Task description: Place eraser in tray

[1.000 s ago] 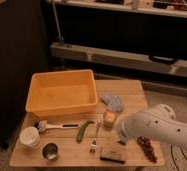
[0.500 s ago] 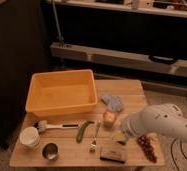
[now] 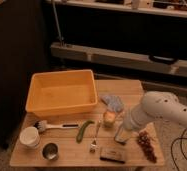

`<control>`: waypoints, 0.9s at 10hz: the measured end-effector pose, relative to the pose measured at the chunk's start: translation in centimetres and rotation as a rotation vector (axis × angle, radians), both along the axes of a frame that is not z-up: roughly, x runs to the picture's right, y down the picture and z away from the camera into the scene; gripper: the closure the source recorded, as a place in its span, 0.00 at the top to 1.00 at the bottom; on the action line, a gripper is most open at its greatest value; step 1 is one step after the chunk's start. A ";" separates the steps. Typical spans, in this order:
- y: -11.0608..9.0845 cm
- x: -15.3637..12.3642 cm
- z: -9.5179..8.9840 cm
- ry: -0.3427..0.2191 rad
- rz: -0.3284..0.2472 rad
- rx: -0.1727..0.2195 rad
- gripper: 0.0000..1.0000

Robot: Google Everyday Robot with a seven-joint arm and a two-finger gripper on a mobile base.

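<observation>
The eraser, a small flat dark block, lies near the front edge of the wooden table. The tray, a large yellow-orange bin, stands at the table's back left and looks empty. My white arm reaches in from the right. Its gripper points down over the table, just above and slightly right of the eraser. It is open with nothing in it.
A blue sponge and a pale round fruit lie behind the gripper. Dark red grapes sit to its right. A green pepper, a fork, a brush, a white bowl and a metal cup lie to the left.
My gripper has turned, but has stayed in nearly the same place above the eraser. Nothing on the table moved.
</observation>
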State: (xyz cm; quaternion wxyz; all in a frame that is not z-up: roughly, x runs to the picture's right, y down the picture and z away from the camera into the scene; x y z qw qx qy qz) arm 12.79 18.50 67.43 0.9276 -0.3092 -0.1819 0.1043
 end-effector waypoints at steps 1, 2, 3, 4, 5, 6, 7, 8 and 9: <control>0.0 0.0 0.1 -0.009 -0.017 0.004 0.65; 0.1 -0.1 0.0 -0.004 -0.011 0.001 0.65; 0.9 -0.2 -0.1 -0.002 -0.001 -0.009 0.65; 1.8 -0.2 0.0 -0.006 0.017 -0.022 0.65; 3.8 -0.1 0.4 -0.027 0.051 -0.034 0.65; 5.8 -0.1 0.7 -0.053 0.083 -0.034 0.65; 7.4 -0.1 0.8 -0.086 0.115 -0.025 0.65; 9.2 0.2 0.8 -0.148 0.173 0.001 0.65; 10.0 0.4 0.9 -0.187 0.207 0.026 0.65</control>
